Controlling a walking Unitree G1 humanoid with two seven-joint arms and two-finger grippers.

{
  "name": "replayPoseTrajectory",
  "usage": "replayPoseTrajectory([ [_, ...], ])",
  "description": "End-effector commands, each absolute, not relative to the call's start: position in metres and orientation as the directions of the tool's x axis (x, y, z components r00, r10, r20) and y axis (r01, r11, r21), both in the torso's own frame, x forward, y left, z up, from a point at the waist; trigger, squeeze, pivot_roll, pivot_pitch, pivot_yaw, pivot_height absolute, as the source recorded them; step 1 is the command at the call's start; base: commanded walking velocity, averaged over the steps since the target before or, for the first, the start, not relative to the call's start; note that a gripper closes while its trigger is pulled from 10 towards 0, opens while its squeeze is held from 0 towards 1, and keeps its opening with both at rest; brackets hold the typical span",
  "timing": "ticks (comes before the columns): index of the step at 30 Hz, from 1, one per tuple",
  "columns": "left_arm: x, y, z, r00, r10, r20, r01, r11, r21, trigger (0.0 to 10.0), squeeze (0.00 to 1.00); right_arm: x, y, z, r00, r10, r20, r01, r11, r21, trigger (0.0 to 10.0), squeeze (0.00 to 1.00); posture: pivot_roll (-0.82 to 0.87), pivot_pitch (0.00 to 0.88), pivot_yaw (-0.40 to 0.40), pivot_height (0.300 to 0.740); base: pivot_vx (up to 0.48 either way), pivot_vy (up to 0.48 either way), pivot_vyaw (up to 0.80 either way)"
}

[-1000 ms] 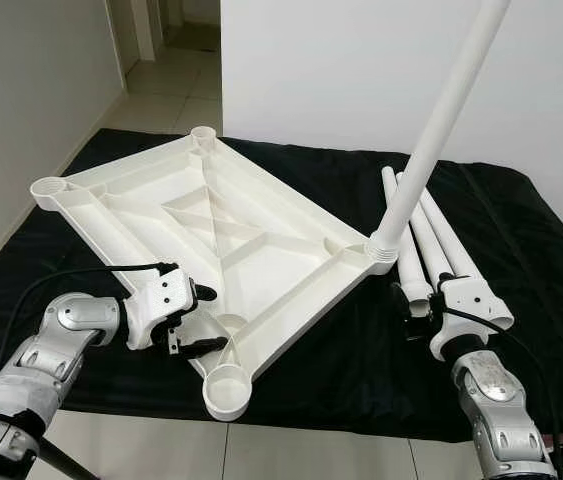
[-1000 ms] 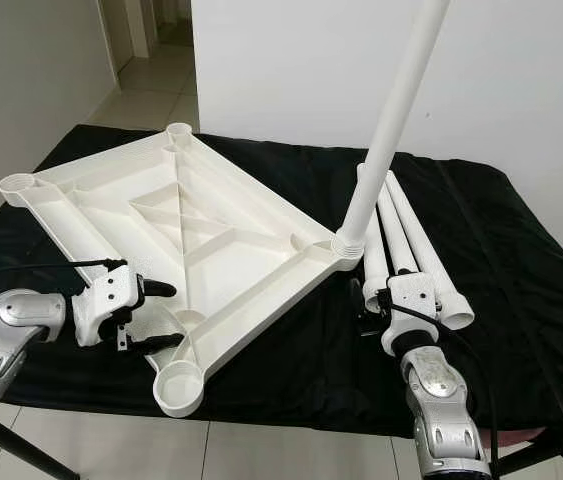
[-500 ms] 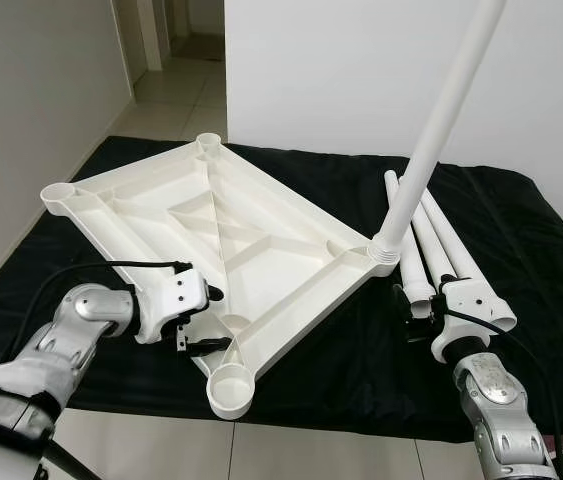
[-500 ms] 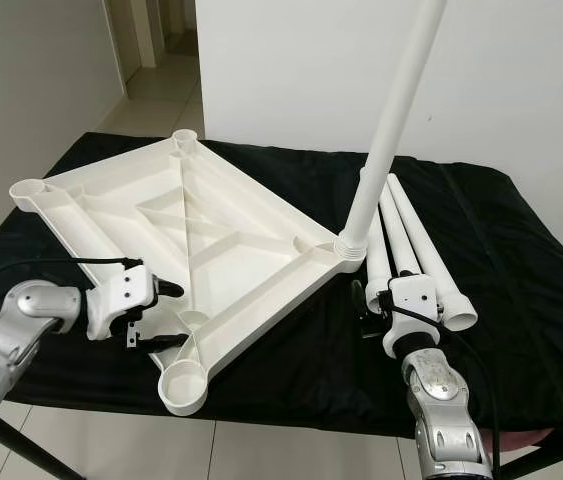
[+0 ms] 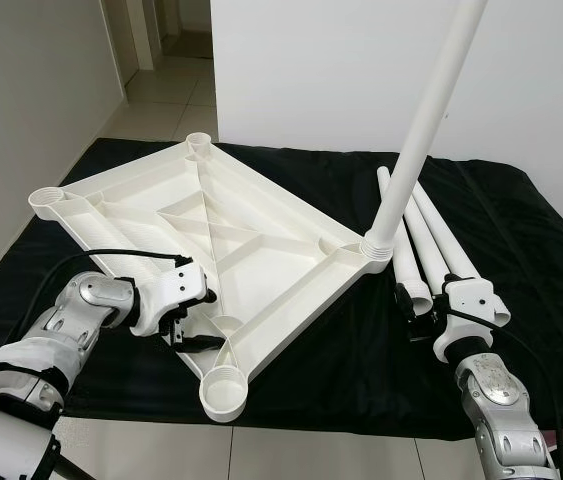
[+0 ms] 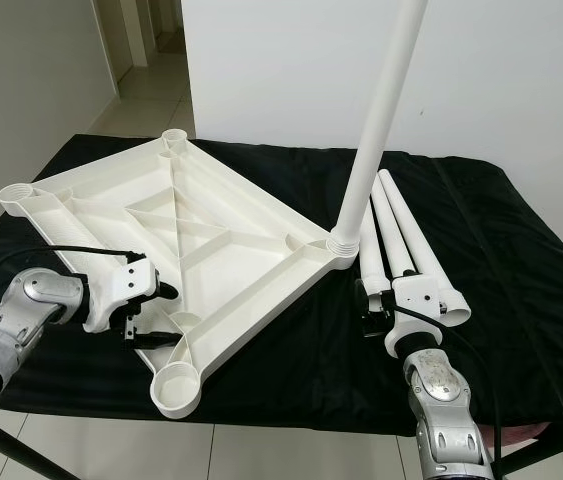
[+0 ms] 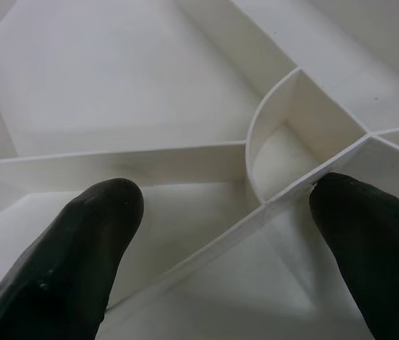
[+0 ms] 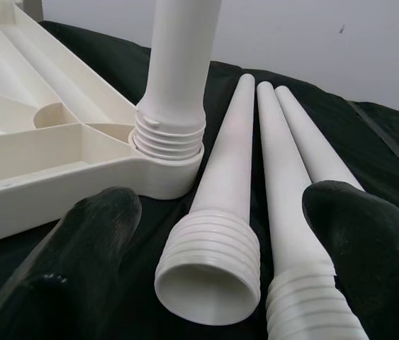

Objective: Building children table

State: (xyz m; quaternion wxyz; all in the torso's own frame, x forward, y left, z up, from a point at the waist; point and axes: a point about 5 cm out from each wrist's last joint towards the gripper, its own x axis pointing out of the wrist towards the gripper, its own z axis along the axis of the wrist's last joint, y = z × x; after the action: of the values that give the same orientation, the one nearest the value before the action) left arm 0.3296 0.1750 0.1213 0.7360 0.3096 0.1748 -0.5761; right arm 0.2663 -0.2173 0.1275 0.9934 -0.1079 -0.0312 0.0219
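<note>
A white plastic tabletop lies upside down on the black cloth, ribs facing up. One white leg stands screwed into its right corner socket. Three loose legs lie side by side to the right of it, threaded ends toward me. My left gripper is open at the tabletop's near-left rim, and the left wrist view has its fingers straddling an inner rib. My right gripper is open just before the loose legs' threaded ends, holding nothing.
The black-covered table ends close in front of me, with tiled floor below. An empty socket overhangs that front edge. Two more empty sockets sit at the left and far corners. A white wall stands behind.
My left forearm has swung in closer to the tabletop, with its fingers still at the near-left rim. The view has shifted a little. The right arm has not moved.
</note>
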Motion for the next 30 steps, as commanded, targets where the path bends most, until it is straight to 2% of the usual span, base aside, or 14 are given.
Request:
replayPoseTrajectory([
  [1,0.325,0.186,0.109,0.253,-0.690,-0.678,0.966,0.144,0.214,10.0,0.00,0.267,-0.218,0.127,0.998,0.039,0.051,-0.027,0.978,-0.209,10.0,0.00,-0.09,0.000,-0.005,0.740,0.000,0.000,0.00],
  [2,0.325,0.186,0.109,0.253,-0.690,-0.678,0.966,0.144,0.214,10.0,0.00,0.267,-0.218,0.127,0.998,0.039,0.051,-0.027,0.978,-0.209,10.0,0.00,-0.09,0.000,-0.005,0.740,0.000,0.000,0.00],
  [3,0.324,0.188,0.110,0.228,-0.687,-0.690,0.972,0.116,0.205,9.3,0.00,0.268,-0.219,0.127,0.998,0.039,0.051,-0.027,0.977,-0.209,10.0,0.00,-0.09,0.000,-0.004,0.740,0.000,0.000,0.00],
  [4,0.318,0.189,0.107,0.160,-0.682,-0.713,0.985,0.063,0.161,3.6,0.00,0.268,-0.220,0.128,0.998,0.037,0.053,-0.025,0.977,-0.210,10.0,0.00,-0.09,0.000,-0.003,0.740,0.000,0.000,0.00],
  [7,0.316,0.190,0.106,0.129,-0.681,-0.721,0.990,0.042,0.138,3.6,0.00,0.268,-0.220,0.128,0.998,0.035,0.053,-0.023,0.977,-0.210,10.0,0.00,-0.09,0.000,-0.003,0.740,0.000,0.000,0.00],
  [8,0.310,0.191,0.103,0.070,-0.667,-0.742,0.994,-0.013,0.105,1.9,0.00,0.268,-0.220,0.128,0.998,0.033,0.053,-0.021,0.977,-0.211,10.0,0.00,-0.09,0.000,0.000,0.740,0.000,0.000,0.00],
  [9,0.310,0.191,0.103,0.070,-0.667,-0.742,0.994,-0.013,0.105,1.9,0.00,0.268,-0.220,0.128,0.998,0.033,0.053,-0.021,0.977,-0.211,10.0,0.00,-0.09,0.000,0.000,0.740,0.000,0.000,0.00],
  [10,0.306,0.191,0.101,0.027,-0.660,-0.750,0.996,-0.050,0.080,2.5,0.00,0.268,-0.221,0.128,0.998,0.031,0.053,-0.019,0.977,-0.212,10.0,0.00,-0.09,0.000,0.000,0.740,0.000,0.000,0.00],
  [12,0.305,0.191,0.100,0.015,-0.662,-0.749,0.996,-0.059,0.071,2.4,0.00,0.267,-0.221,0.128,0.998,0.031,0.054,-0.018,0.977,-0.212,10.0,0.00,-0.09,0.000,0.000,0.740,0.000,0.000,0.00],
  [13,0.304,0.191,0.100,0.004,-0.662,-0.749,0.996,-0.066,0.064,3.4,0.00,0.267,-0.221,0.128,0.998,0.030,0.054,-0.018,0.977,-0.212,10.0,0.00,-0.09,0.000,0.003,0.740,0.000,0.000,0.00],
  [17,0.303,0.191,0.099,-0.011,-0.659,-0.752,0.995,-0.079,0.054,3.6,0.00,0.267,-0.222,0.128,0.998,0.026,0.054,-0.014,0.977,-0.213,10.0,0.00,-0.09,0.000,0.005,0.740,0.000,0.000,0.00],
  [18,0.302,0.190,0.099,-0.022,-0.657,-0.753,0.995,-0.091,0.050,3.1,0.00,0.267,-0.222,0.128,0.998,0.025,0.055,-0.012,0.977,-0.213,10.0,0.00,-0.09,0.000,0.008,0.740,0.000,0.000,0.00],
  [19,0.301,0.190,0.098,-0.033,-0.657,-0.753,0.994,-0.100,0.044,3.4,0.00,0.266,-0.222,0.128,0.998,0.023,0.054,-0.011,0.977,-0.213,10.0,0.00,-0.09,0.000,0.009,0.740,0.000,0.000,0.00],
  [30,0.292,0.185,0.092,-0.068,-0.667,-0.742,0.992,-0.125,0.021,3.2,0.00,0.263,-0.223,0.127,0.999,0.015,0.049,-0.004,0.977,-0.211,10.0,0.00,-0.09,0.000,0.012,0.740,0.000,0.000,0.00],
])
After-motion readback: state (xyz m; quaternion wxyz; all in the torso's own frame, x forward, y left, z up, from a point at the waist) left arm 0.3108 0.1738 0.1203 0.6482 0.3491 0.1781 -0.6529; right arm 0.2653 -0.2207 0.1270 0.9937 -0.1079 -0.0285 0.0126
